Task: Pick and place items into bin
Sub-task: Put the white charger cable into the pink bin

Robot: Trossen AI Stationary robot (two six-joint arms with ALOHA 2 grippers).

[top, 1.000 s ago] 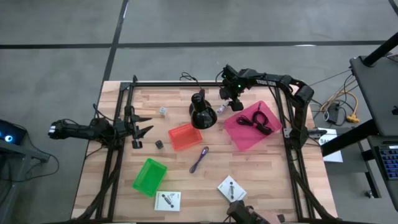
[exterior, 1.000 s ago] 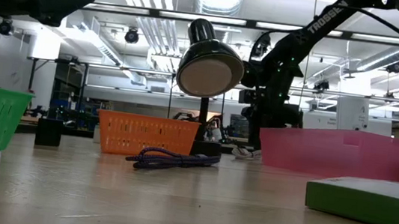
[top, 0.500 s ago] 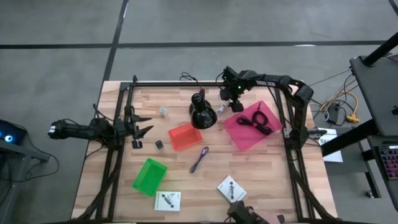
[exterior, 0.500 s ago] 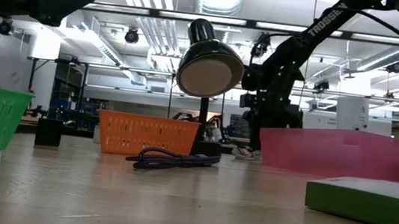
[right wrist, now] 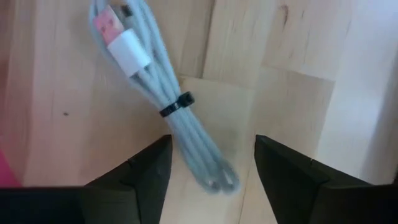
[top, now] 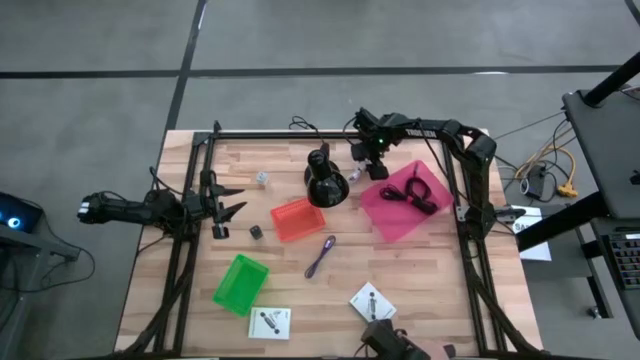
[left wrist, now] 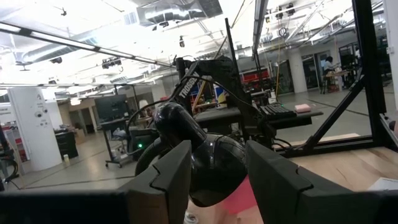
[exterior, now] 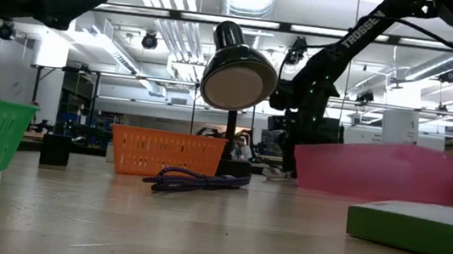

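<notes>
A bundled white cable (right wrist: 168, 106), tied at its middle with a dark band and with a USB plug at one end, lies on the bare wood of the bench (top: 400, 270) near the far edge, between the black lamp (top: 325, 178) and the pink bin (top: 405, 202). The right gripper (right wrist: 211, 162) hangs right above it, jaws wide and empty, one finger to each side of the cable's lower end, not touching it. In the high view this gripper (top: 368, 152) sits just off the pink bin's far left corner.

In the pink bin lies a black coiled cable (top: 410, 195). A red bin (top: 296, 218) stands near the bench's middle, just beside the lamp's base. A purple cord (top: 321, 256) lies loose on the wood, nearer the front than the red bin. A small dark cube (top: 256, 231) sits left of the red bin, and a small silvery bit (top: 262, 179) lies toward the far edge on the left. A green bin (top: 240, 282) stands toward the front left, with a white card (top: 270, 322) just beside it at the front edge; a second white card (top: 370, 300) lies toward the front right.

The left gripper (top: 222, 208) waits at the bench's left edge, jaws partly apart and holding nothing, pointed across toward the lamp
</notes>
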